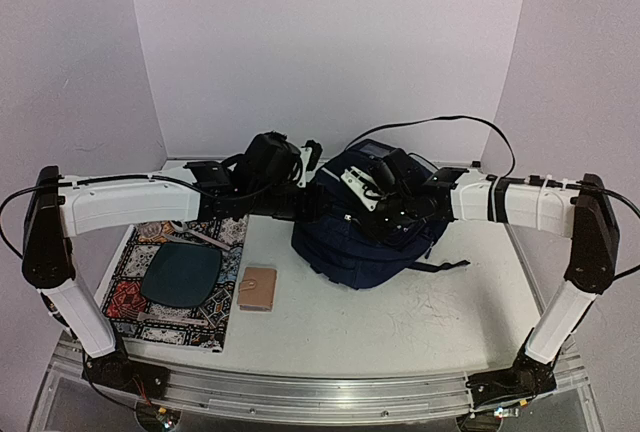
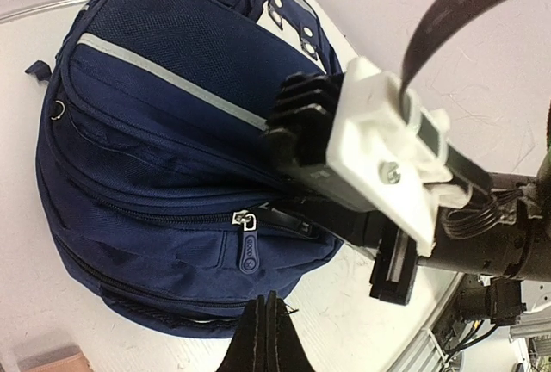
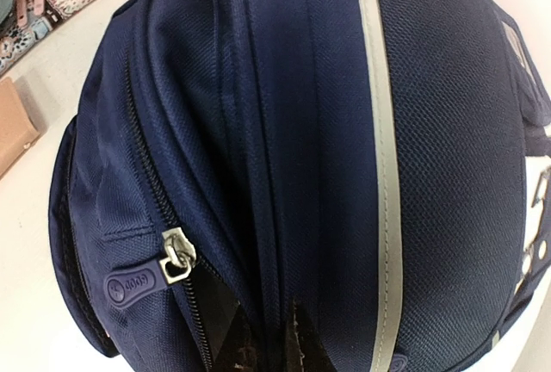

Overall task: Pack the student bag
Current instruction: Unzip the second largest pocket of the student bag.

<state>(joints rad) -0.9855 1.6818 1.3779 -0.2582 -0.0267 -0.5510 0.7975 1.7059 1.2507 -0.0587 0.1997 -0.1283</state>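
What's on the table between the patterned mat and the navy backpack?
A small tan rectangular pad, lying against the right edge of the patterned mat and apart from the student bag. The top view shows it best.

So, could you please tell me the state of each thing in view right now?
bag: lying on the table, zips shut or nearly so.
left gripper: jaws shut, empty, beside the bag.
right gripper: jaws closed on the bag's fabric by a zip pull, it seems.
tan case: flat on the table, outside the bag.
teal oval: flat on the mat.
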